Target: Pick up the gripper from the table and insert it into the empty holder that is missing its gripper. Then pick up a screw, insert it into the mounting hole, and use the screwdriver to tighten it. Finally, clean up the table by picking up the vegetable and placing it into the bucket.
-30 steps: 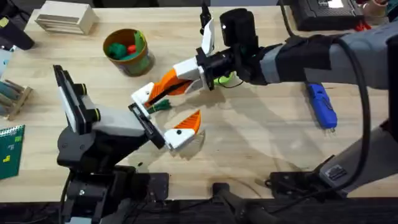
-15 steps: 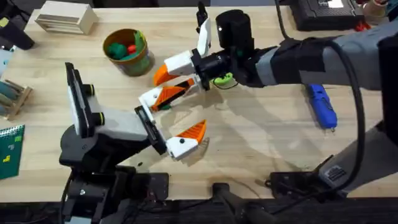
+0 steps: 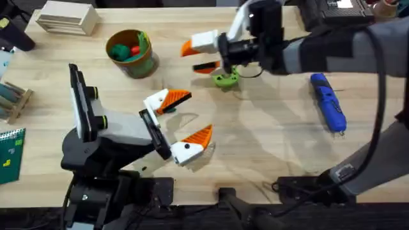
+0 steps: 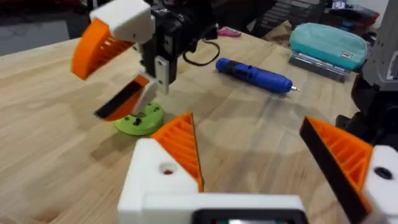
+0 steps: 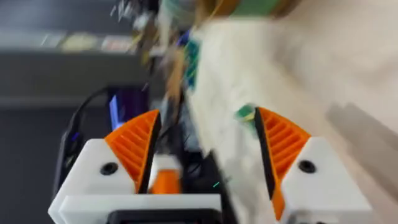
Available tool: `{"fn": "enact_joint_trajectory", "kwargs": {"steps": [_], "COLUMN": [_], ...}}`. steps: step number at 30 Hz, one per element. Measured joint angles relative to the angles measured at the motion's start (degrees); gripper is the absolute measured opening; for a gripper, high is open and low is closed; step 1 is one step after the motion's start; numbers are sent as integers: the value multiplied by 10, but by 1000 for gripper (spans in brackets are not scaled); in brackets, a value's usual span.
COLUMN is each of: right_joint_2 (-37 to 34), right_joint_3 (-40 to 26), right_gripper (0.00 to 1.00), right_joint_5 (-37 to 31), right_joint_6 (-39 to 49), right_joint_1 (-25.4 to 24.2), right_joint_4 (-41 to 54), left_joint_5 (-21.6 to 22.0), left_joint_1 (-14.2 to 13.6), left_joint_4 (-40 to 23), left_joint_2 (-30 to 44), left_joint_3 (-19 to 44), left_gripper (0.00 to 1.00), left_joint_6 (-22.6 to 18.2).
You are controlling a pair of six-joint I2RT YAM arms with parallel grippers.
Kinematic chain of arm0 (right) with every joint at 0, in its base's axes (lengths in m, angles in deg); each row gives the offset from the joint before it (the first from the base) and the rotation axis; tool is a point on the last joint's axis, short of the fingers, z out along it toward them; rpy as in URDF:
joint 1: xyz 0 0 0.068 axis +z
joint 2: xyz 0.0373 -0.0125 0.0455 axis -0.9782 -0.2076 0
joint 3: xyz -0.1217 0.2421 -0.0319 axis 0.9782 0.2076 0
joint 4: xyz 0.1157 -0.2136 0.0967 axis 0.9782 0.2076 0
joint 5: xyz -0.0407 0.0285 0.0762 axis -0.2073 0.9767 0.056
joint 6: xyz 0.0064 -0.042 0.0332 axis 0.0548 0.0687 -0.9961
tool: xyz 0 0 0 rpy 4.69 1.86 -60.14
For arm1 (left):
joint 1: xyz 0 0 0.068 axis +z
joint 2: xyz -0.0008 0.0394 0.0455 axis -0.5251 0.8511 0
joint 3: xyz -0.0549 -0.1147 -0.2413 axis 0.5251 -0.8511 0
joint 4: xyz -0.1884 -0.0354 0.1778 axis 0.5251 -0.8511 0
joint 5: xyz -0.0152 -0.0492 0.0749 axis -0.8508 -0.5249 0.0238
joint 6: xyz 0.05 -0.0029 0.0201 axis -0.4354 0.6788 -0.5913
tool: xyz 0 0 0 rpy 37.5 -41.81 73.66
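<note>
Right gripper has backed off above the green disc, fingers spread, leaving the gripper apparently seated in the wide-open left gripper's upper holder, so the screw is next.

The bucket stands left of the green disc, the screwdriver right.

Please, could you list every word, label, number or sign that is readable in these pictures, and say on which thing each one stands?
No text can be read for certain.
Green booklet at the table's left edge: yellow marks, too small to read.
Dark device at the far right: a white label, too small to read.
Blue screwdriver: no lettering visible.
Bucket, beige box, teal pouch: no lettering visible.
</note>
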Motion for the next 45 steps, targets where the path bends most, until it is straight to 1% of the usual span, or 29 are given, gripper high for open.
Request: {"fn": "enact_joint_trajectory", "kwargs": {"steps": [3,4,7,11,15,17,18,21,25,27,35,40,41,43,45], "right_joint_2": [22,59,100,134,126,117,106,94,79,75,73,54,50,43,41], "right_joint_3": [-16,-43,-72,-92,-93,-93,-93,-93,-93,-93,-93,-93,-93,-93,-93], "right_gripper": [854,855,856,861,851,801,718,597,380,360,358,341,335,285,271], "right_joint_5": [-55,-120,-199,-320,-423,-465,-513,-541,-559,-564,-567,-565,-564,-564,-564], "right_joint_6": [84,190,299,420,500,520,539,550,556,557,558,557,557,557,557], "right_joint_1": [-37,-56,-50,-15,36,60,86,100,106,106,106,106,106,106,106], "right_joint_4": [149,297,401,484,530,532,524,502,480,476,475,472,471,468,468], "left_joint_5": [0,0,0,0,0,0,0,0,0,0,0,0,0,0,0], "left_joint_1": [0,0,0,0,0,0,0,0,0,0,0,0,0,0,0], "left_joint_4": [0,0,0,0,0,0,0,0,0,0,0,0,0,0,0], "left_joint_2": [0,0,0,0,0,0,0,0,0,0,0,0,0,0,0], "left_joint_3": [0,0,0,0,0,0,0,0,0,0,0,0,0,0,0], "left_gripper": [987,987,987,987,987,987,987,987,987,988,987,987,987,988,987], "left_joint_6": [0,0,0,0,0,0,0,0,0,0,0,0,0,0,0]}}
